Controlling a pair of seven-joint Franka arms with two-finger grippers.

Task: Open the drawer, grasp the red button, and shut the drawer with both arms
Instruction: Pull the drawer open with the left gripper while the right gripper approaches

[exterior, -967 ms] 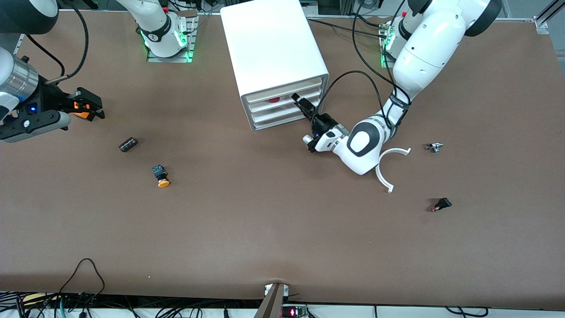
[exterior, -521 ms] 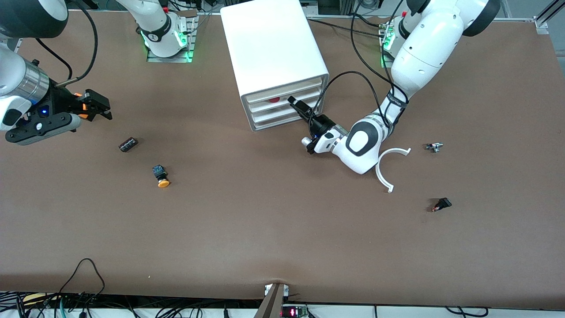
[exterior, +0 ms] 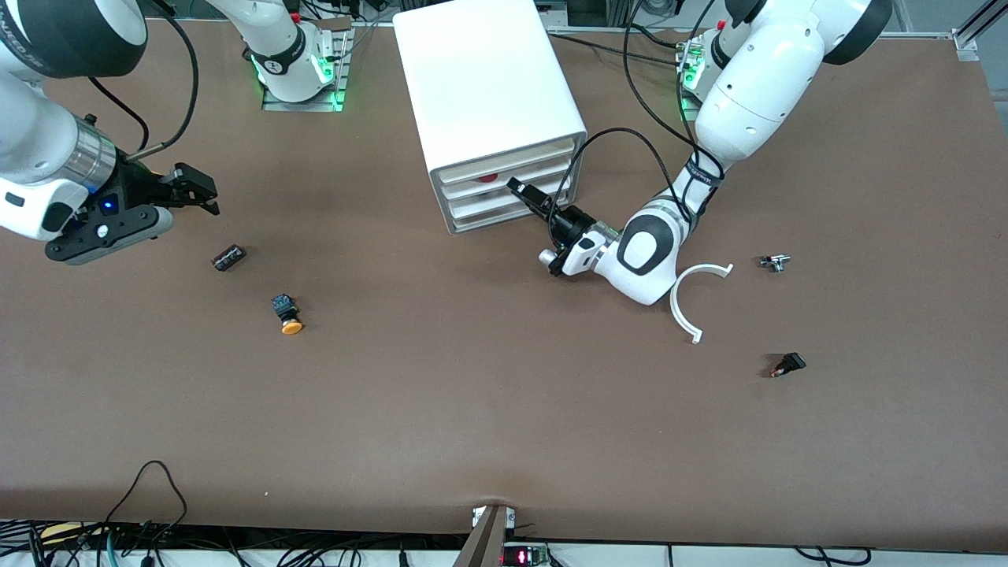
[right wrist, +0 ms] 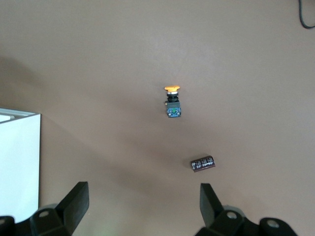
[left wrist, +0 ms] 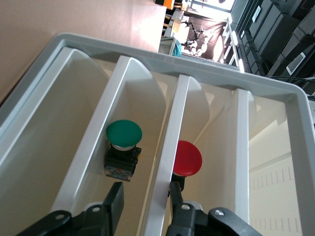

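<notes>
The white cabinet [exterior: 488, 94] stands mid-table with its four drawers facing the front camera. The drawer [exterior: 465, 185], second from the top, is pushed in. The red-capped button [exterior: 490, 177] shows inside it, and also in the left wrist view [left wrist: 187, 158]. My left gripper [exterior: 517, 189] is at that drawer's front. In the left wrist view the left gripper [left wrist: 145, 201] is open and straddles the drawer's front wall [left wrist: 167, 142], one finger [left wrist: 175, 196] inside beside the red button. My right gripper [exterior: 197, 189] is open and empty over the table at the right arm's end.
A green-capped button [left wrist: 124, 133] lies in the drawer below. An orange-capped button [exterior: 287, 313] and a black cylinder [exterior: 228, 257] lie under the right gripper's side. A white curved piece [exterior: 717, 270] and two small parts [exterior: 776, 262] [exterior: 787, 365] lie near the left arm.
The right gripper has moved toward the cabinet. The left gripper has slid a little along the drawer front toward the right arm's end.
</notes>
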